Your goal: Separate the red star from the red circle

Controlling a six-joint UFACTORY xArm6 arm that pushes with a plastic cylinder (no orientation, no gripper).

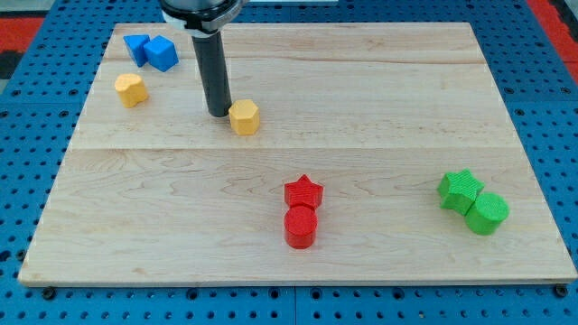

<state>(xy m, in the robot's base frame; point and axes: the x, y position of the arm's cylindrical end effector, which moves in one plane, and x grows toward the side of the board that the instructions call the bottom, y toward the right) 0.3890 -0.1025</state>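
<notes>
The red star [303, 191] lies low in the middle of the wooden board [379, 99]. The red circle [300, 227] sits just below it, touching it. My tip [219, 113] stands well above and to the left of both red blocks, right beside the left side of a yellow hexagon [244, 117]. The rod rises from the tip to the view's top.
A blue triangular block [136, 47] and a blue cube [163, 53] touch at the top left. A yellow heart-like block [131, 89] lies below them. A green star [461, 190] and a green circle [488, 213] touch at the right.
</notes>
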